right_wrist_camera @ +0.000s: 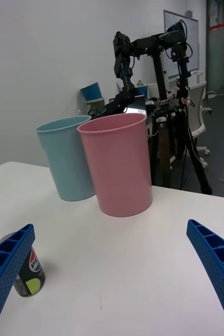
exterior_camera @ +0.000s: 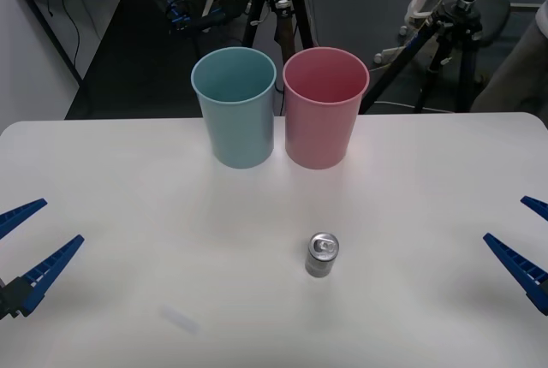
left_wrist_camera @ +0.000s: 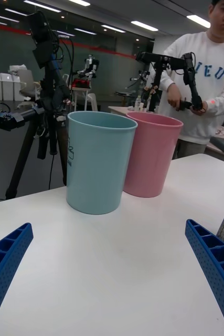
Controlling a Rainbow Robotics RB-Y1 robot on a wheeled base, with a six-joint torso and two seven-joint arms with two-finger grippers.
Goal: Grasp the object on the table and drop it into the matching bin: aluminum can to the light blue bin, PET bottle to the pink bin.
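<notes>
Small silver-grey metal drink can (exterior_camera: 322, 255): stood upright on the white worktop (exterior_camera: 128, 214), well apart from the tall pale blue bin (exterior_camera: 235, 107) and adjoining pink bin (exterior_camera: 324, 106) behind it. Left gripper (exterior_camera: 24, 244) and right gripper (exterior_camera: 524, 240): held at the worktop's sides, jaws spread wide, nothing gripped. Black tripods (exterior_camera: 274, 8) are seen beyond the bins.

Silver can (exterior_camera: 322, 255), light blue bin (exterior_camera: 235, 108), pink bin (exterior_camera: 324, 108), white table (exterior_camera: 128, 214).

Even, bright overhead light washes the white worktop (exterior_camera: 411, 205) nearly flat, with only faint, soft shadows under the light blue bin (exterior_camera: 235, 107), the pink bin (exterior_camera: 325, 107) and the aluminum can (exterior_camera: 322, 255). The can's top gives a small glint. Ceiling strip lights glare in the left wrist view; the room behind is dimmer.
</notes>
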